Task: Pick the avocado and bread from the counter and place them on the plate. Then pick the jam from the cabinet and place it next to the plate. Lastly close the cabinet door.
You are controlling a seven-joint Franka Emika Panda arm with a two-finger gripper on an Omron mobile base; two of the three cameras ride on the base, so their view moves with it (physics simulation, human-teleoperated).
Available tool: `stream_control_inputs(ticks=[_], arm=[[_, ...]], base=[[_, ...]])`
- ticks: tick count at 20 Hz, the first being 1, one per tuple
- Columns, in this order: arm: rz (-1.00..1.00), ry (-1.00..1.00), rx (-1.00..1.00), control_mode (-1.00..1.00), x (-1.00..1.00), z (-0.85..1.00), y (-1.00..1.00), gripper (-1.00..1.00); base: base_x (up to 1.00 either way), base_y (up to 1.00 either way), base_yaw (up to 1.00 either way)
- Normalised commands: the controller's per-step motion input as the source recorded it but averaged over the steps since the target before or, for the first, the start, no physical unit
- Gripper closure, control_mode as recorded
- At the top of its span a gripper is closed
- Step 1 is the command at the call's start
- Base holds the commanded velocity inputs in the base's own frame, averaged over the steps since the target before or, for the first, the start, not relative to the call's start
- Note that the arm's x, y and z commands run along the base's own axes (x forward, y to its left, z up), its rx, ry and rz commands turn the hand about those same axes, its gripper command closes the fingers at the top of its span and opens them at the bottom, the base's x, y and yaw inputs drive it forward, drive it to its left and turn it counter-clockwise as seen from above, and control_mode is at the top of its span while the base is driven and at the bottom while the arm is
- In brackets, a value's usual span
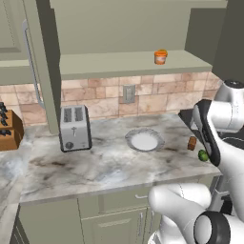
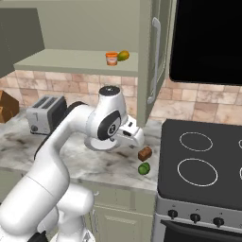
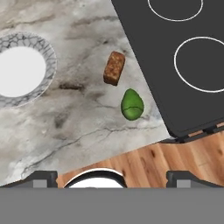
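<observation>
Claw: fingers spread wide apart, gripping nothing, high above the surface's edge.
Avocado: lying on the marble surface, just beside the stove.
Bread: near the avocado, apart from it.
Plate: bare, well apart from both.
Jam: on the open cabinet shelf, beside a yellow-green fruit.
</observation>
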Motion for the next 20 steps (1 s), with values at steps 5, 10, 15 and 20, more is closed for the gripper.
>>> stream_control_inputs(ticks=[5,10,15,20], arm=[[-0.03,0.0,-0.01,-1.0,-0.02,-0.15,-0.23,-1.0],[0.0,0.0,-0.01,-1.0,0.0,-0.02,-0.04,-1.0],[0.0,0.0,0.0,-1.0,0.0,0.0,0.0,-1.0],[0.0,-0.01,-0.05,-1.0,0.0,-0.17,0.0,-1.0]], base=[[0.0,0.0,0.0],[0.0,0.0,0.0],[0.0,0.0,0.0],[0.0,0.0,0.0]])
